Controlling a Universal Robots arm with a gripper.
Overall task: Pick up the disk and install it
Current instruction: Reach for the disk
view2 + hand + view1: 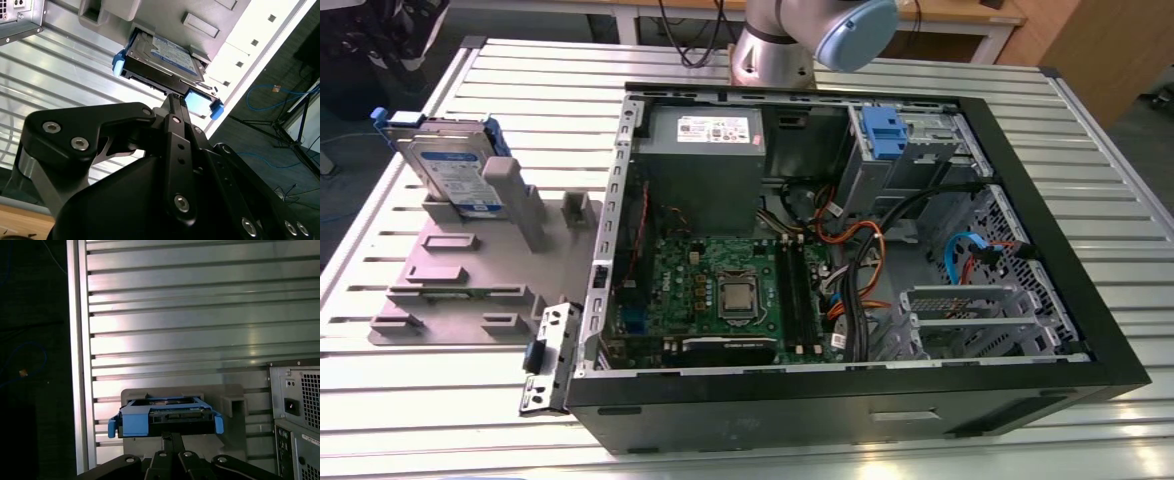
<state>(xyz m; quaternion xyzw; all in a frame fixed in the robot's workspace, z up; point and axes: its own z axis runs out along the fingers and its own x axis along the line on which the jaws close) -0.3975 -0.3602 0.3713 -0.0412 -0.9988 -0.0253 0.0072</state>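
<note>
Your arm (774, 45) stands at the tabletop's (440, 420) edge, behind the open computer case (1074, 310). In the second wrist view its gripper (175, 99) points toward the disk (165, 57). The fingers are pressed together and pinch nothing. The gripper is apart from the disk.

Now count from the exterior view's left. There is one disk. It stands tilted on its edge in one grey holder (454, 270), near a tabletop corner. Next comes one computer case. Inside it you can see one grey power box (700, 150) and one blue tab (883, 130).
</note>
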